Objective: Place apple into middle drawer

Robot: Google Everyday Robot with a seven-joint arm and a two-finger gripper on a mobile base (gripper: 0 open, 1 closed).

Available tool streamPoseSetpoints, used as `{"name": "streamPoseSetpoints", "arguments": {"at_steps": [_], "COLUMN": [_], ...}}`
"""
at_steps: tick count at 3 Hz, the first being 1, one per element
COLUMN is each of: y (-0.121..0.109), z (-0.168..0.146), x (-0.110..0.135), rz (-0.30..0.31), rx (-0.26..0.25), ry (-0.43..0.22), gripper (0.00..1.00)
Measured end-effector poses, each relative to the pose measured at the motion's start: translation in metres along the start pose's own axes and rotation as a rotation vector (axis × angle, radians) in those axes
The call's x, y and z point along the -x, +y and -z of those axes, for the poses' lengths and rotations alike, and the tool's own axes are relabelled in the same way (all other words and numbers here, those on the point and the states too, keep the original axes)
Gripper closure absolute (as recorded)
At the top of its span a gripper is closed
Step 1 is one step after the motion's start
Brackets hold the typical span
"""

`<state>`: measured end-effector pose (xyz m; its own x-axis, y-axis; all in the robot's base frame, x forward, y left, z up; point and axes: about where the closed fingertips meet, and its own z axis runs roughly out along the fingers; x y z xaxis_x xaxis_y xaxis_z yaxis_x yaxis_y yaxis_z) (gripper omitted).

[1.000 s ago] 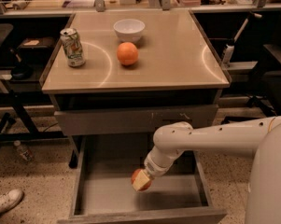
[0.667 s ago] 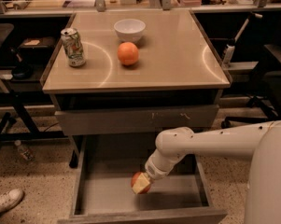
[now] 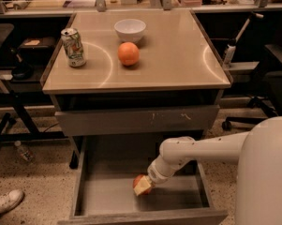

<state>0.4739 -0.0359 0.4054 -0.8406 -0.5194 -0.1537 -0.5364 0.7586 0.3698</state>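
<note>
The apple [image 3: 137, 180], red with my gripper's pale finger in front of it, is low inside the open middle drawer [image 3: 105, 197], near the middle of its grey floor. My gripper [image 3: 143, 187] reaches down into the drawer from the right on a white arm and is shut on the apple. Whether the apple touches the floor I cannot tell. The drawer is pulled well out, with low side walls and a front wall [image 3: 145, 217] at the bottom of the view.
Above it, the drawer with whitish scratches on its front [image 3: 136, 120] is shut. On the cabinet top [image 3: 178, 60] stand an orange [image 3: 129, 53], a white bowl [image 3: 129, 29] and a drink can [image 3: 73, 47]. A shoe [image 3: 4, 203] is on the floor at left; a chair base [image 3: 243, 121] at right.
My gripper has sunk a little lower into the drawer with the apple in it. Nothing on the cabinet top has moved.
</note>
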Motion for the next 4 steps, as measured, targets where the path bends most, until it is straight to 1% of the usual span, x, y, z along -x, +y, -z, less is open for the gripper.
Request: {"name": "streamPoseSetpoints", "arguments": {"at_steps": [1,2,3,4], "y": [-0.008,-0.009,-0.009,-0.009], "z": [-0.019,-0.036,-0.036,-0.036], "x": [-0.008,-0.022,-0.022,-0.022], "rz": [-0.035,-0.056,-0.057,-0.057], "rx": [0.005,0.008,0.009,0.009], "ry": [0.017,0.060,0.060,0.060], "gripper": [1.00,1.00,0.81,0.57]}}
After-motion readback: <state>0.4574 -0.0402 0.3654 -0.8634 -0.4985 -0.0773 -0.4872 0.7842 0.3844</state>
